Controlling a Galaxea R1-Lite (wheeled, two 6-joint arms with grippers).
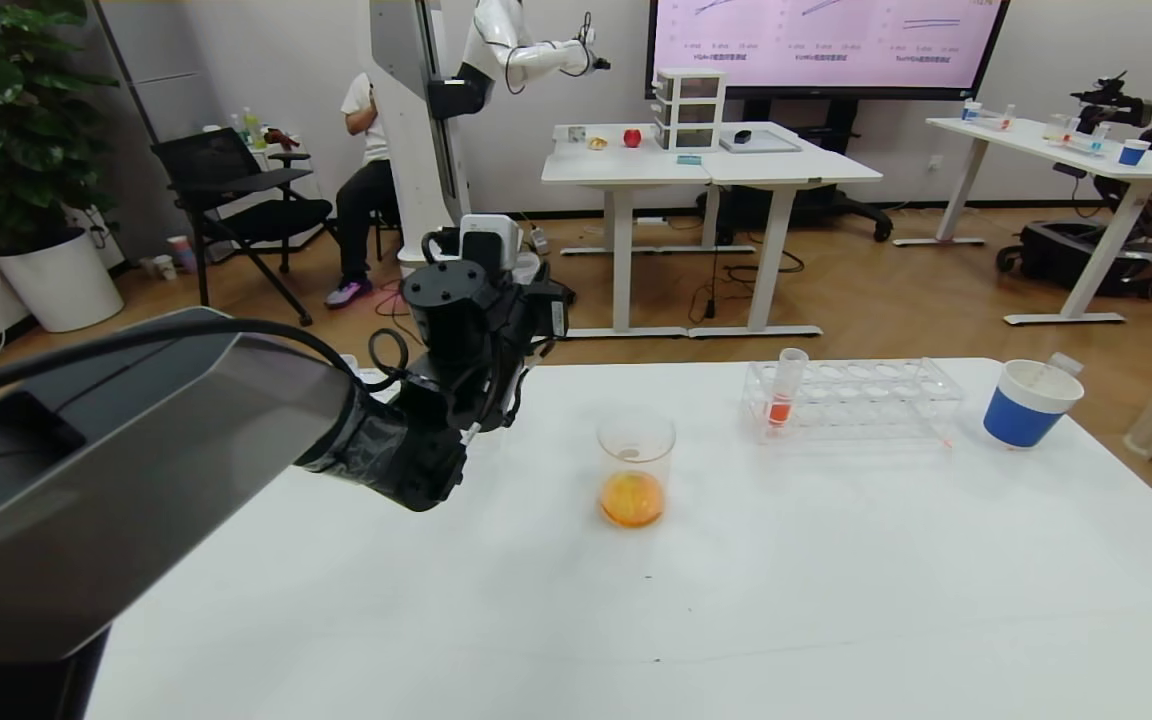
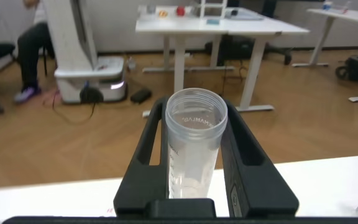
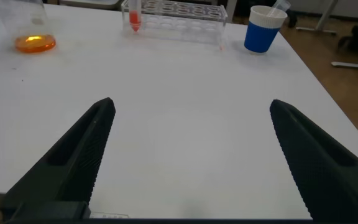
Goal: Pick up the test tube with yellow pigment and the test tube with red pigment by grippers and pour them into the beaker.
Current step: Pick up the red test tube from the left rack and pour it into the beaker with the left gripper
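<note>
Left black two-fingered gripper [image 2: 194, 186] is clamped on a slim clear plastic tube [image 2: 194, 146] — emptied, held upright high above the table. Small clear glass beaker [image 1: 635, 470] sits mid-table holding orange liquid. Red-pigment clear test tube [image 1: 785, 388] stands in the clear plastic rack [image 1: 866, 395], light and slick, likely crushable — grip mid-body above the liquid. Right black gripper [image 3: 191, 155] hovers low over bare table, jaws fully apart, holding nothing.

A smooth, matt white worktop [image 1: 836, 600] carries a clear, glossy glass beaker [image 1: 635, 470] and a transparent plastic rack [image 1: 856, 398]. The fingers [image 3: 86, 155] are matt black, ribbed plastic.
</note>
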